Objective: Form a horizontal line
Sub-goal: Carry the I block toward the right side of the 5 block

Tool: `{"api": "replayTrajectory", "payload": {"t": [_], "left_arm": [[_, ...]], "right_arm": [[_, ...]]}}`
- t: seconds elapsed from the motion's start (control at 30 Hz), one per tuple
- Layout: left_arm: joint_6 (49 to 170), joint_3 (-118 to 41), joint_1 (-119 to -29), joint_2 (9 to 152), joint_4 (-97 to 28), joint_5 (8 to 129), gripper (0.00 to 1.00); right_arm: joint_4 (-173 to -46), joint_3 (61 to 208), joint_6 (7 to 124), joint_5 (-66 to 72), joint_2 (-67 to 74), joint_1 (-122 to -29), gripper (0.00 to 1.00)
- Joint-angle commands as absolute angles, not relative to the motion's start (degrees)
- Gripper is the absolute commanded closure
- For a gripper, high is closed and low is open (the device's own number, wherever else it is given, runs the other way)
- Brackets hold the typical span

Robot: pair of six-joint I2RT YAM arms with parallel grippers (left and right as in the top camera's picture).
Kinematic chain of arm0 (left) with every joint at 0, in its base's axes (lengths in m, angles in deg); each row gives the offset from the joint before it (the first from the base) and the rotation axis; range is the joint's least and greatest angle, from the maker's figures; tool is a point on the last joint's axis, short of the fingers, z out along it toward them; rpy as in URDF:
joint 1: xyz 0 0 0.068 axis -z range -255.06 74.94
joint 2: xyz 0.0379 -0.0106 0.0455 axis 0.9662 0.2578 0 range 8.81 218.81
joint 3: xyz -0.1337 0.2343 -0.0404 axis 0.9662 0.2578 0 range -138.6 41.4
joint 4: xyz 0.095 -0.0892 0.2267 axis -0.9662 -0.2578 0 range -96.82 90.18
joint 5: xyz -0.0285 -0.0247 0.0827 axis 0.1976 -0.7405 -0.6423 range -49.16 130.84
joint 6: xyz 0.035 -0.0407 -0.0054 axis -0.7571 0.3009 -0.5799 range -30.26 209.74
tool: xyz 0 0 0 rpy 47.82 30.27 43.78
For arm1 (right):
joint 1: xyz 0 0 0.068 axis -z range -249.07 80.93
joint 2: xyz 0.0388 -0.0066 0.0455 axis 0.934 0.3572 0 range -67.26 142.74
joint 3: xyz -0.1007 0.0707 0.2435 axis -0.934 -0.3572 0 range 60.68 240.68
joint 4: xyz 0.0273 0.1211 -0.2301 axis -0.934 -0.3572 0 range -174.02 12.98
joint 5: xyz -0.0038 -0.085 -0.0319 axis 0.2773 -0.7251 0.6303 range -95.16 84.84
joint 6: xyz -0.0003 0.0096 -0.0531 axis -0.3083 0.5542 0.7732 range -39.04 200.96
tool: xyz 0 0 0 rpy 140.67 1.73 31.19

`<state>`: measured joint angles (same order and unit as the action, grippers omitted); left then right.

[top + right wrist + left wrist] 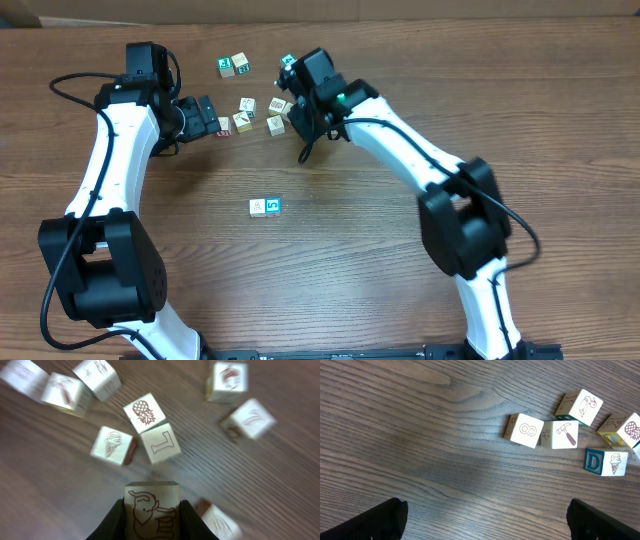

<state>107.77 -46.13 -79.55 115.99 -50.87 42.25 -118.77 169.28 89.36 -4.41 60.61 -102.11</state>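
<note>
Two cubes lie side by side mid-table, a whitish cube (258, 207) touching a blue-faced "5" cube (273, 206). My right gripper (296, 108) hovers at the loose cluster at the back. In the right wrist view it (152, 517) is shut on a whitish cube with an elephant print (152, 507), lifted above the wood. My left gripper (214, 120) stands open left of the cluster. Its fingertips (385, 520) show wide apart with only bare wood between them. In the left wrist view the "8" cube (525, 431) and hammer cube (565, 434) lie ahead of it.
Loose cubes lie below the right gripper: pineapple (145, 412), "L" (161, 444), ice-cream (112, 446). Two green-faced cubes (234, 66) sit at the far back, another (289, 61) beside the right wrist. A "D" cube (605, 461) is at the left view's right edge.
</note>
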Motion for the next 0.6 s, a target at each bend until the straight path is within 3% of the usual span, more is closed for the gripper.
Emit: {"api": "replayTrajectory", "payload": {"t": [0.0, 0.3, 0.57], "left_arm": [[107.74, -46.65, -79.16, 116.38, -50.74, 41.9, 0.0], [107.77, -46.65, -79.18, 116.38, -50.74, 41.9, 0.0], [107.74, -46.65, -79.16, 116.38, -50.74, 41.9, 0.0]], "right_arm": [[-122.93, 171.81, 83.5, -5.06, 52.22, -102.06, 0.81], [-144.35, 170.56, 62.54, -1.46, 50.89, -102.06, 0.81], [-146.58, 162.02, 54.76, 3.37, 51.15, -104.77, 0.81]]}}
